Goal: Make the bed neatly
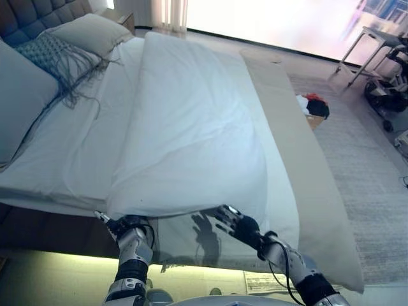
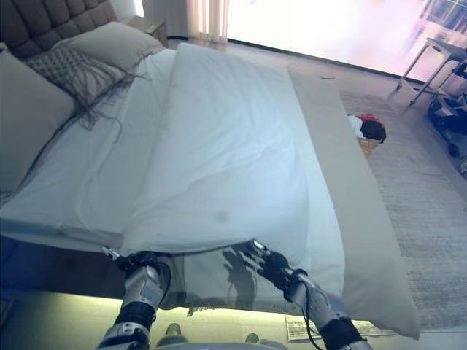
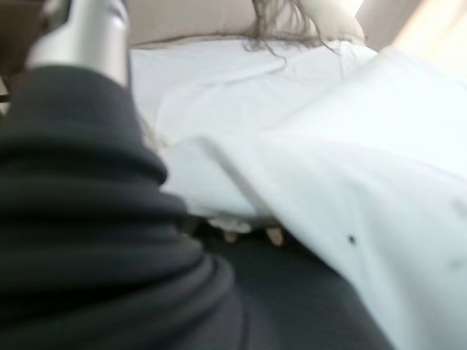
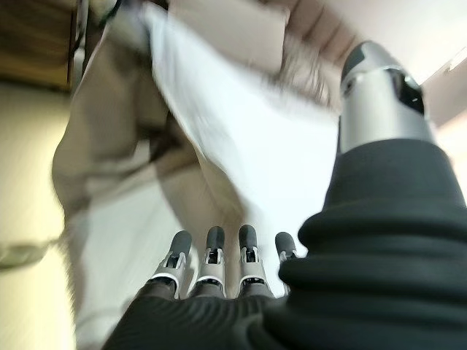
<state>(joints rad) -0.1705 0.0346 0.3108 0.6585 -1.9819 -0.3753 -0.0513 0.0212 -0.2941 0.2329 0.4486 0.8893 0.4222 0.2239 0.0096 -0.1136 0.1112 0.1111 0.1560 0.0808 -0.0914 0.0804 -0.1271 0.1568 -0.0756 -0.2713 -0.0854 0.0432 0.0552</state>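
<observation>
Left eye view, lower edge of frame: both robot hands sit at the near edge of the white duvet point(image 1: 191, 134), which lies across the bed point(image 1: 83, 159). The left robot hand point(image 1: 121, 224) is at lower left, directly beneath the duvet's near left corner; its fingers run under the fabric edge, spread open and not clamped on it. The left wrist view shows the dark cover, one silver digit and the duvet edge just past it. The right robot hand point(image 1: 237, 223) is at lower centre, just below the duvet's near hem. In the right wrist view its fingers point(image 4: 213, 251) extend straight and parallel, thumb set apart, with nothing held; the white fabric hangs close beyond the fingertips.

Mid-frame: the duvet covers the central band of the bed, its near hem raised off the mattress. The white sheet point(image 1: 70, 153) is exposed along the left side. A beige bed runner point(image 1: 299, 159) lies along the right side.

Upper left of frame: a large pillow point(image 1: 22, 95), a fringed patterned cushion point(image 1: 54, 57) and a beige pillow point(image 1: 95, 32) rest against the dark tufted headboard point(image 1: 38, 13).

Upper right of frame: a grey rug point(image 1: 370, 159) covers the floor, with a pile of clothes point(image 1: 313, 105) at its near edge beside the bed.
</observation>
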